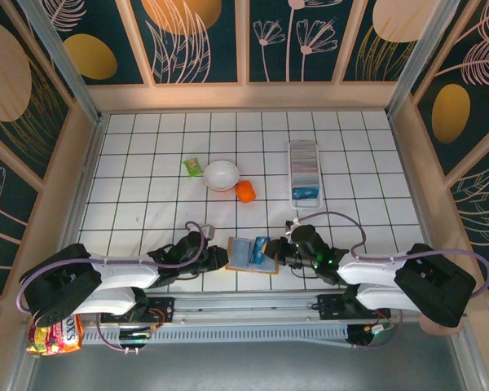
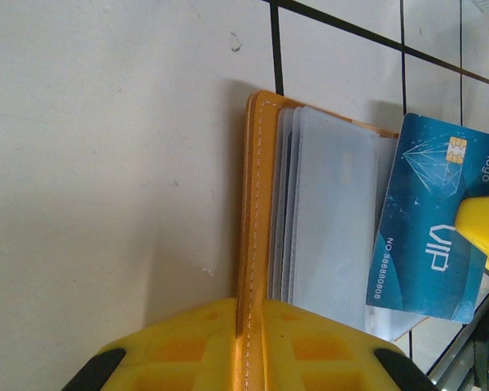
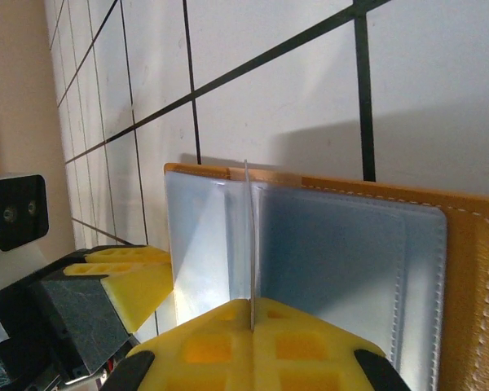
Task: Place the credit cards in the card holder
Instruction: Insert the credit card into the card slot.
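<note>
A tan-orange wallet [image 1: 246,257] lies open near the table's front edge, between both arms. My left gripper [image 1: 218,259] is shut on the wallet's stitched leather edge [image 2: 257,204], its yellow jaws [image 2: 251,305] pinching it. My right gripper [image 1: 279,251] is shut on a blue credit card [image 1: 261,244], held upright over the wallet's clear sleeves. This card [image 2: 432,236] reads "VIP" in the left wrist view and appears edge-on as a thin line [image 3: 248,236] between my right gripper's pads [image 3: 251,303]. The long white card holder [image 1: 304,159] lies at the back right, with blue cards [image 1: 306,194] at its near end.
A white bowl [image 1: 221,174], a green packet [image 1: 193,166] and a small orange object [image 1: 244,191] sit mid-table behind the wallet. A snack bag [image 1: 53,334] lies off the table at the front left. Wooden walls ring the tiled surface.
</note>
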